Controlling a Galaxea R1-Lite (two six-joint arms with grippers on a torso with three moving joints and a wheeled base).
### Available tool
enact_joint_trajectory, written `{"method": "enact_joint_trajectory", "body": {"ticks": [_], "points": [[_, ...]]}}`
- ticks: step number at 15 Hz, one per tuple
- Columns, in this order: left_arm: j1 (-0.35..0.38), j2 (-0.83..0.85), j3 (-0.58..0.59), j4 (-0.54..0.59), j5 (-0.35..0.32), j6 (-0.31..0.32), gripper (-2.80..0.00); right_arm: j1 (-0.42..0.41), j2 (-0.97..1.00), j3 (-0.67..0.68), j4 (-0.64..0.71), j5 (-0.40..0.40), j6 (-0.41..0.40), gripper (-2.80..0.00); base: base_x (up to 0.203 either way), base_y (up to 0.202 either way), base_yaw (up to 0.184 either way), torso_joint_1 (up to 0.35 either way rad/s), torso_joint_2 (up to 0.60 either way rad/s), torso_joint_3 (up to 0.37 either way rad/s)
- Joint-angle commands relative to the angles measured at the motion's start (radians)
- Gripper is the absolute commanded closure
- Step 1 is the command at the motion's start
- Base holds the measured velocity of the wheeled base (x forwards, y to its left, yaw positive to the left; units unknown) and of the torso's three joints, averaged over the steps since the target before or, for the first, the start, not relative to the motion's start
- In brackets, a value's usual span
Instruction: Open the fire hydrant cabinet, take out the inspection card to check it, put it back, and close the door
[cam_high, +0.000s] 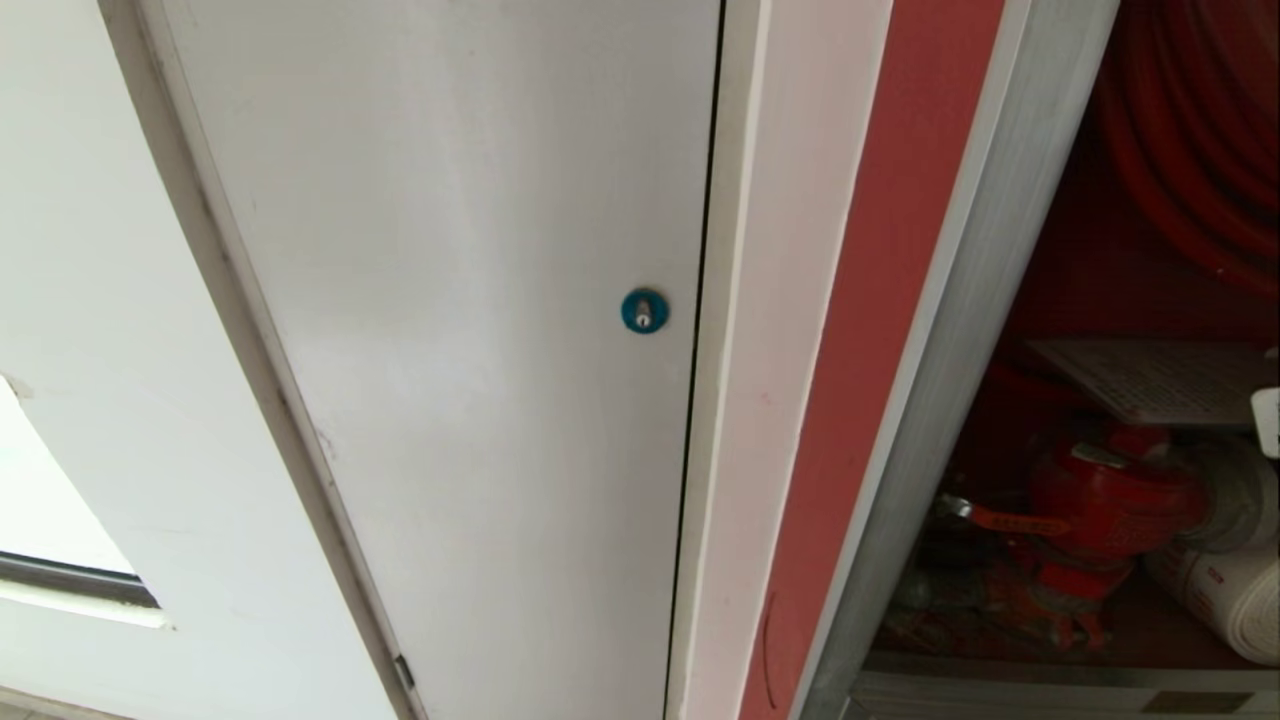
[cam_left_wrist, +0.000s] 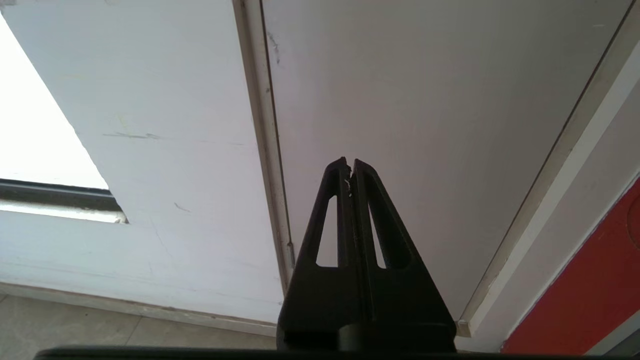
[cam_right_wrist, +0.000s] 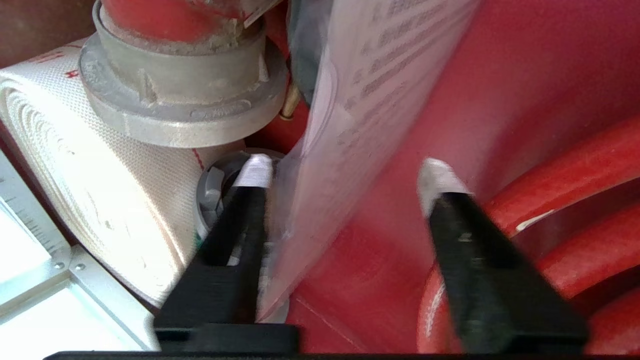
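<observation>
Inside the open fire hydrant cabinet (cam_high: 1000, 330), my right gripper (cam_right_wrist: 345, 180) stands with its white-tipped fingers (cam_right_wrist: 256, 172) spread wide, the clear-sleeved inspection card (cam_right_wrist: 350, 100) passing between them; it lies close against one finger, but I cannot tell whether it touches. Nothing is pinched. My left gripper (cam_left_wrist: 350, 167) sits closed and empty, parked in front of the plain white door (cam_high: 480, 300) with its round blue lock (cam_high: 644, 311), well clear of the work.

I read this as the card going back into place, so the job here is to draw the right arm straight out along its own line, jaws kept wide, so neither tip drags the sleeve with it. The silver valve coupling (cam_right_wrist: 180, 95) and the rolled white hose (cam_right_wrist: 90, 175) crowd one side and the red hose coil (cam_right_wrist: 575, 200) the other, so no sideways swing.

In the wrist view the card stands on edge, its long axis running away from the fingers, deeper into the cabinet, its printed face turned toward the camera. From the head view it shows as a pale sheet (cam_high: 1160, 380) above the red hydrant valve (cam_high: 1110, 500)
</observation>
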Motion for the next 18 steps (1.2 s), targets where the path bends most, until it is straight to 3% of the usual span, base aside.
{"method": "enact_joint_trajectory", "body": {"ticks": [1, 9, 18], "points": [[0.002, 0.001, 0.006, 0.0, 0.0, 0.0, 0.0, 0.0, -0.002, -0.004, 0.0, 0.001, -0.01, -2.8, 0.0, 0.0, 0.0, 0.0, 0.0, 0.0], [0.001, 0.001, 0.006, 0.0, 0.0, 0.0, 0.0, -0.002, 0.033, -0.015, -0.048, 0.0, 0.025, -2.8, 0.0, 0.0, 0.0, 0.0, 0.0, 0.0], [0.0, 0.001, 0.006, 0.0, 0.0, 0.0, 0.0, -0.003, -0.189, 0.041, 0.144, 0.03, 0.023, -2.8, 0.0, 0.0, 0.0, 0.0, 0.0, 0.0]]}}
